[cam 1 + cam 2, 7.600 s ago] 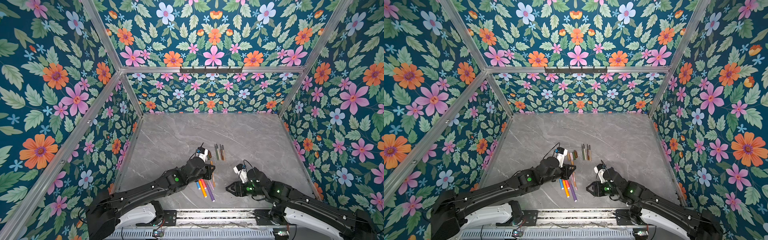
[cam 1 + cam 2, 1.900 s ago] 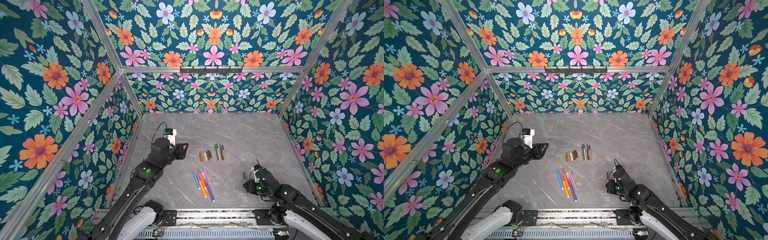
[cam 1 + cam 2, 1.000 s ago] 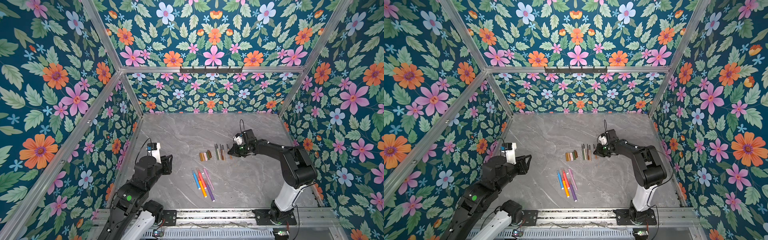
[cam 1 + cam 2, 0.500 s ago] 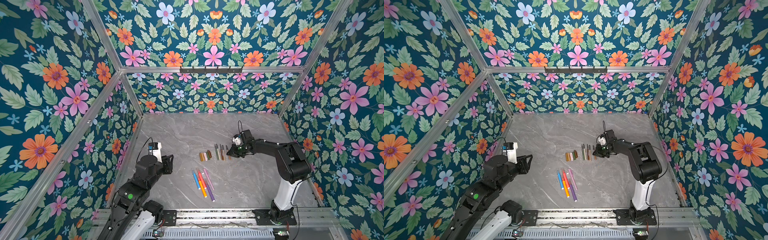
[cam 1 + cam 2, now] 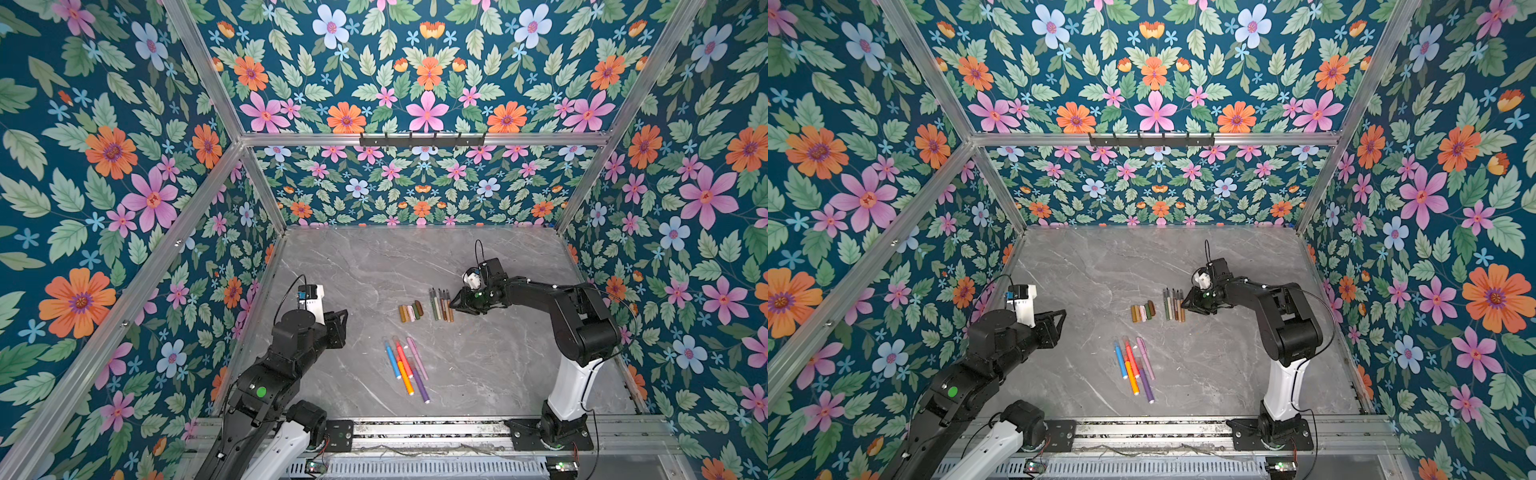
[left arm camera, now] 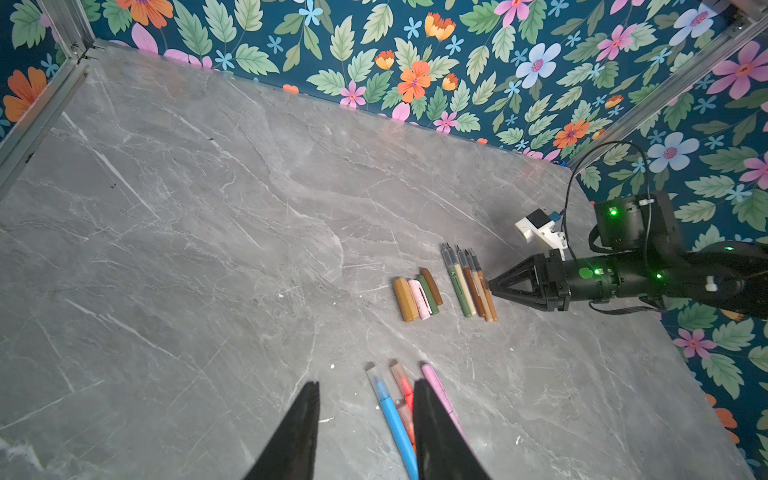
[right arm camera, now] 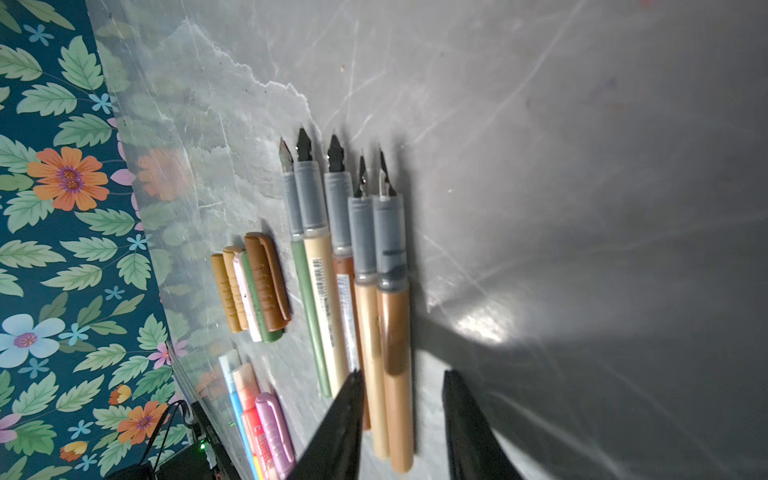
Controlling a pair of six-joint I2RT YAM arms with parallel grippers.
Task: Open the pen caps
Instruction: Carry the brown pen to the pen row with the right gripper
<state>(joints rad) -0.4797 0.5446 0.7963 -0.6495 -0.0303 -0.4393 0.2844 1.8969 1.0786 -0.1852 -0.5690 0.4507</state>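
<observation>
Several pen caps (image 5: 411, 311) (image 5: 1143, 311) in tan, pink, olive and brown lie side by side in mid-table, also clear in the left wrist view (image 6: 417, 299) and the right wrist view (image 7: 251, 286). Just right of them is a row of uncapped pens (image 5: 441, 305) (image 5: 1174, 305) (image 7: 332, 291). My right gripper (image 5: 455, 305) (image 5: 1185, 305) (image 7: 402, 374) is low at the row's right end, open, its jaws astride the rear of the outermost tan-brown pen, which rests on the table. My left gripper (image 5: 340, 322) (image 5: 1057, 320) (image 6: 366, 384) hovers open and empty at the left.
A bunch of capped coloured markers (image 5: 405, 368) (image 5: 1136, 368) (image 6: 395, 411), blue, red, orange, pink and purple, lies nearer the front edge, below my left fingers in the left wrist view. Floral walls enclose the grey marble table (image 5: 498, 365) on three sides.
My right gripper's jaws have parted and let go of the tan-brown pen at the right end of the row. My left arm has risen and its jaws have opened partway.
</observation>
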